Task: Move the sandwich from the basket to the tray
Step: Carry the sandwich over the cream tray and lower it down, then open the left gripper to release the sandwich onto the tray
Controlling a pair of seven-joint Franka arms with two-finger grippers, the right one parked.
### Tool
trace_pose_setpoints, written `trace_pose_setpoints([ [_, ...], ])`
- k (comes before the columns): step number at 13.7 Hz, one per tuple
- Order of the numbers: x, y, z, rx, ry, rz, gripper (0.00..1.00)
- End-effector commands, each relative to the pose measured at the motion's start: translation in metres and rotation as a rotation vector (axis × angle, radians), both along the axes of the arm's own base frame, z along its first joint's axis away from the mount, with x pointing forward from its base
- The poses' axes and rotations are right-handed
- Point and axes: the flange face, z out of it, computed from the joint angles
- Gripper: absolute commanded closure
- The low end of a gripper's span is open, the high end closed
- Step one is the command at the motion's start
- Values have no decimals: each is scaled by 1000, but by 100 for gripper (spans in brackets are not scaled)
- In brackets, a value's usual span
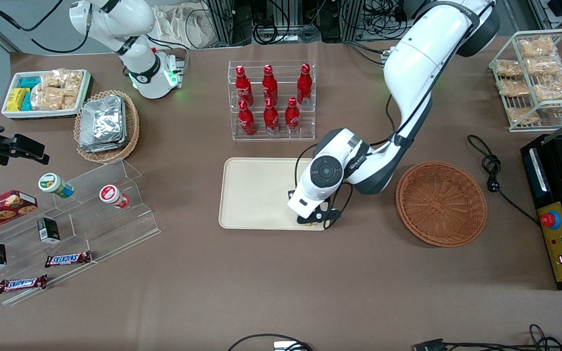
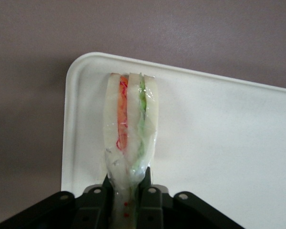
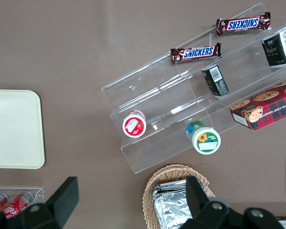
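My gripper (image 1: 313,222) hangs low over the cream tray (image 1: 256,195), at the tray's corner nearest the front camera and the basket. It is shut on the sandwich (image 2: 128,119), a clear-wrapped wedge of pale bread with orange-red and green layers. In the left wrist view the fingers (image 2: 151,200) pinch the wrapper's narrow end, and the wedge reaches out over the tray (image 2: 219,143) close to its rounded corner. The arm hides nearly all of the sandwich in the front view. The orange-brown woven basket (image 1: 441,204) lies beside the tray, toward the working arm's end, with nothing in it.
A clear rack of red bottles (image 1: 271,100) stands farther from the front camera than the tray. A tan basket of foil packs (image 1: 107,126) and a stepped acrylic shelf (image 1: 66,229) lie toward the parked arm's end. A black control box (image 1: 559,214) and a cable (image 1: 493,170) lie next to the basket.
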Motion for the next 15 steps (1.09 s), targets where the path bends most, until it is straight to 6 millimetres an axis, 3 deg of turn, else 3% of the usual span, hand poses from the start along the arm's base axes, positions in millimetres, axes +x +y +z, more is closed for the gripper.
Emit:
trace_pose_setpoints([
  [1,8,8,-6,25,-3,22,0],
  [2,12,11,3,24,-15,30,0],
  [4,30,34,44,28,-55,71,0],
  [5,41,55,69,36,-65,100,0],
  [8,47,94,156,57,-118,140,0],
  [10,50,139,204,83,-129,183,0],
  [13,33,183,271,103,-156,164,0],
  [15,12,210,303,106,-171,119,0],
])
